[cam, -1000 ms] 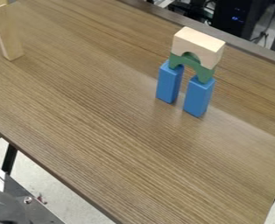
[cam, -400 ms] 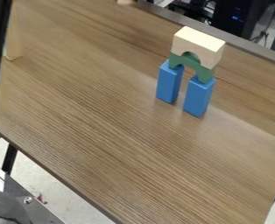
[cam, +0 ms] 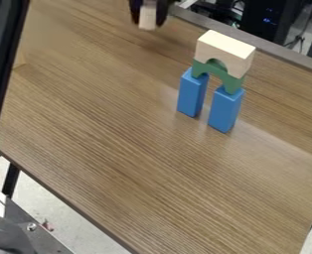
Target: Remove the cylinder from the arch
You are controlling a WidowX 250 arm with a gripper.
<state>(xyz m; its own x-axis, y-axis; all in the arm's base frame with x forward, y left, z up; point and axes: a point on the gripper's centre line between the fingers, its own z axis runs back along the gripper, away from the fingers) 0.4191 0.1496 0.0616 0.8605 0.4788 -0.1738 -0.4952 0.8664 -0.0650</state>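
End effector (cam: pixel 149 23) grips block (cam: pixel 147 17) near table edge (cam: pixel 201 22)

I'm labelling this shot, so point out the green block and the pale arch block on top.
Green block (cam: pixel 219 73), camera view: middle of its curved band.
Pale arch block (cam: pixel 221 51), camera view: front face, above the cutout.

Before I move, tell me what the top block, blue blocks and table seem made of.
Top block: likely bare wood, matte and cream-coloured. Blue blocks: probably painted wood, evenly coloured. Table: wood or wood-look laminate, streaked grain, soft sheen.
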